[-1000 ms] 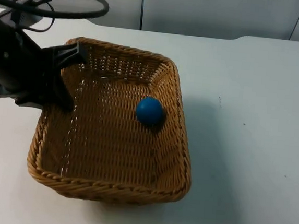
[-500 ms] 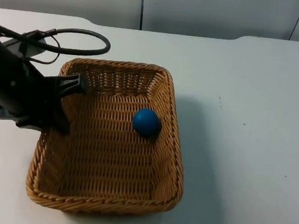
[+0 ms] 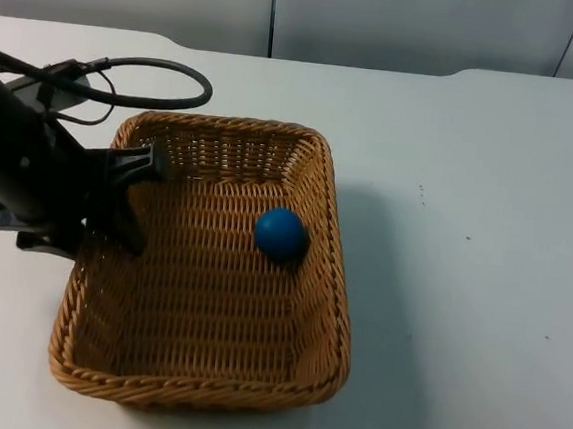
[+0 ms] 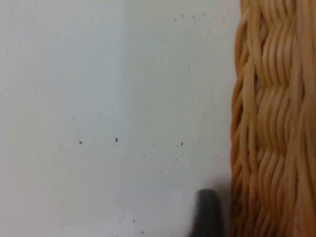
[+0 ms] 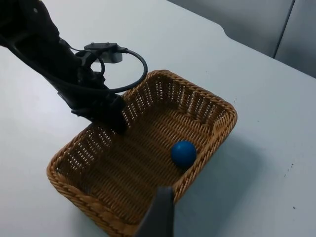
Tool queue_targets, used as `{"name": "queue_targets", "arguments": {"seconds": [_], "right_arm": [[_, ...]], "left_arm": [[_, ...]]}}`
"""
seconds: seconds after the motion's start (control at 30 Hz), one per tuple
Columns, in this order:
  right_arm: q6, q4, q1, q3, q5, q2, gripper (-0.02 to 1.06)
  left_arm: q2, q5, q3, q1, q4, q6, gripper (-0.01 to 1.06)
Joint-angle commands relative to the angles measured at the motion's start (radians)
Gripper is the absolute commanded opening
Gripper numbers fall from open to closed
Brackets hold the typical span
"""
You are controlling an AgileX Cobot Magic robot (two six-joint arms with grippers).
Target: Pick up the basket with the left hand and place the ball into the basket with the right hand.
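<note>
Ball (image 3: 282,234) sits inside basket (image 3: 336,279).

The table (image 3: 485,242) is white and smooth. It has a few tiny dark specks on it, maybe bits of dirt. At the back it stops at a grey wall (image 3: 404,24). The wall is made of flat panels with thin dark lines between them. The light is soft and even, and shadows are pale.
</note>
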State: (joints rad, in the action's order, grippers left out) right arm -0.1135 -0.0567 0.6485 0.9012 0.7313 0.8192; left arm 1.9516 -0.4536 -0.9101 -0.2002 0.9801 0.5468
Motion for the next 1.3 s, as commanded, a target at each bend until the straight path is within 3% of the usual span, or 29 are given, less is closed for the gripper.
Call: {"name": "queue_targets", "arguments": {"seconds": [0.0, 0.07, 0.43, 0.63, 0.97, 1.17, 1.27], "right_arm": [[0.003, 0.01, 0.002, -0.002, -0.006, -0.005, 0.79], [0.003, 0.01, 0.002, -0.002, -0.006, -0.005, 0.79], [0.003, 0.015, 0.002, -0.002, -0.006, -0.005, 0.79], [0.003, 0.05, 0.002, -0.002, -0.01, -0.005, 0.79], [-0.001, 0.057, 0.002, -0.002, -0.022, -0.005, 0.79], [-0.044, 0.057, 0.002, -0.002, -0.042, -0.005, 0.79], [-0.046, 0.057, 0.002, -0.054, -0.097, -0.023, 0.79]], "left_arm": [[-0.007, -0.015, -0.004, -0.002, 0.004, 0.003, 0.8], [-0.021, -0.031, -0.009, -0.002, 0.0, 0.003, 1.05], [-0.213, -0.108, -0.01, -0.002, -0.002, 0.003, 1.05], [-0.446, -0.172, -0.01, -0.002, -0.028, 0.026, 1.05], [-0.953, -0.226, -0.007, -0.002, -0.236, 0.026, 1.05], [-1.198, -0.366, 0.005, -0.002, -0.409, 0.018, 1.05], [-1.313, -0.398, 0.049, -0.002, -0.449, -0.017, 1.05]]}}
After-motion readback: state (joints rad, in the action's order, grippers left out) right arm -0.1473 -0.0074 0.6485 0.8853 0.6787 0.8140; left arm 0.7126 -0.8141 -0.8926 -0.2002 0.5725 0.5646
